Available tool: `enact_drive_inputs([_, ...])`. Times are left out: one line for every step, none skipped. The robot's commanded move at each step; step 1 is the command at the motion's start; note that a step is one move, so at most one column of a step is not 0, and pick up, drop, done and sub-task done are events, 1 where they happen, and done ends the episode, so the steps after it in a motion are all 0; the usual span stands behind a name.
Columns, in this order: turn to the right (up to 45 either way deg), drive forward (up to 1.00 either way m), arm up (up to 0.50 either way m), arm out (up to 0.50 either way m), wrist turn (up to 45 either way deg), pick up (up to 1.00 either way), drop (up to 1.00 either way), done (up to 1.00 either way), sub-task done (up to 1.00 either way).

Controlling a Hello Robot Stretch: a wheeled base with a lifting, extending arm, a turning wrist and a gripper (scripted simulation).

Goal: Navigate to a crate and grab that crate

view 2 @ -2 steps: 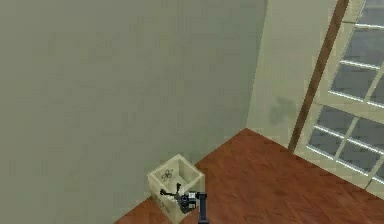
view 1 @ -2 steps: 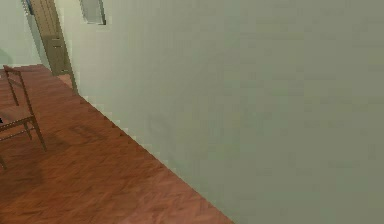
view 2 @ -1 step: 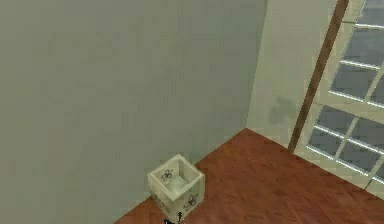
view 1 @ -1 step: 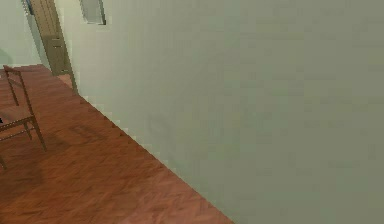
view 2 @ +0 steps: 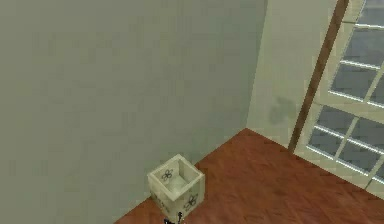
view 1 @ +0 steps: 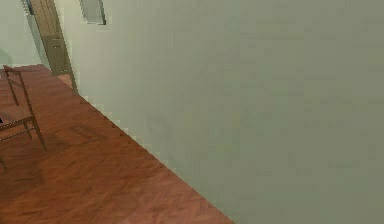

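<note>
Evidently the crate (view 2: 176,183) sits on the floor (view 2: 285,180) close against the wall (view 2: 120,80), so we stand side-on with it just beyond the tool (view 2: 168,217). Only a dark tip shows there, and the arm seems barely extended. We cannot tell how the tool's fingers are set, nor whether it holds anything.

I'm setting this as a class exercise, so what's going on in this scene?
A Stretch robot is going after a crate. The cream, open-topped crate stands on the wooden floor close to a grey wall. Tall glazed doors are on the arm side view's right. A dark shape at the bottom edge by the crate looks like the gripper; I cannot tell whether it holds anything. The forward view has a long wall and, at its left, a wooden chair.
</note>
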Motion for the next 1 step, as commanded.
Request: enact_drive_inputs([0.0, 0.0, 0.1, 0.0, 0.0, 0.0, 0.0, 0.0, 0.0])
